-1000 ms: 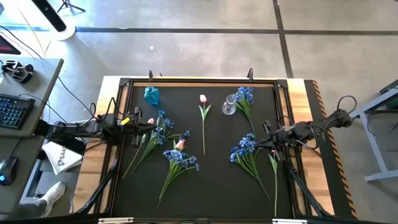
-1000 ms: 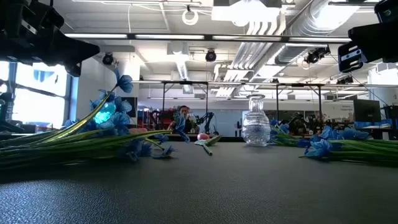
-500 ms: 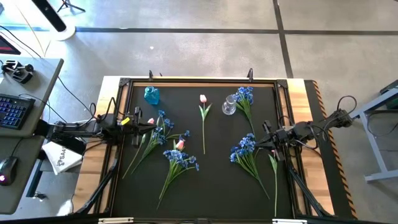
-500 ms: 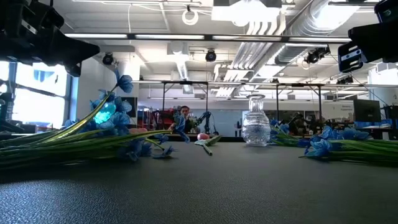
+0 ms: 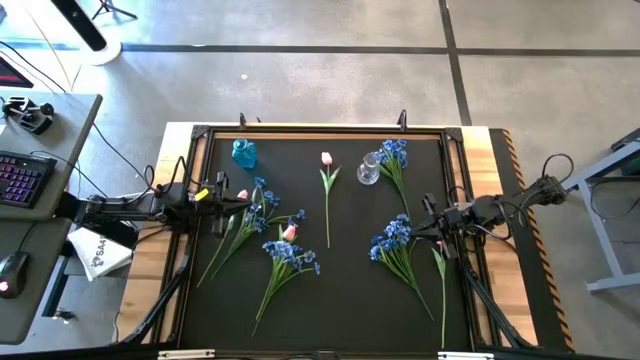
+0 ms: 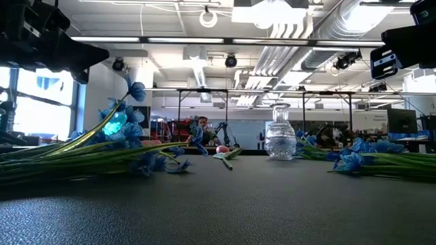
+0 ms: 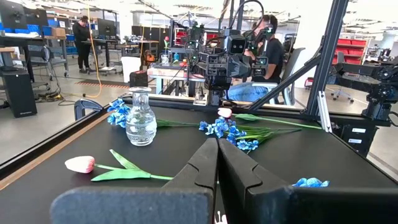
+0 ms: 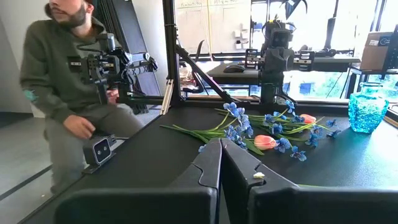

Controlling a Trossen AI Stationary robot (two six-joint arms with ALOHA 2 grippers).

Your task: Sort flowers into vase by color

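Both the left gripper [image 5: 222, 194] and right gripper [image 5: 428, 222] hover with fingers closed, empty, among scattered flowers [image 5: 285, 250]. The blue vase [image 5: 244, 153] and clear vase [image 5: 368, 170] stand far; tangled stems risk dragging wrong-coloured neighbours along.

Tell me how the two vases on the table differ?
The blue vase is tinted turquoise glass; the clear vase is colourless. The blue vase stands near the table's far left corner, while the clear vase stands right of centre, beside a blue bunch. Both stand upright and hold no flowers yet.
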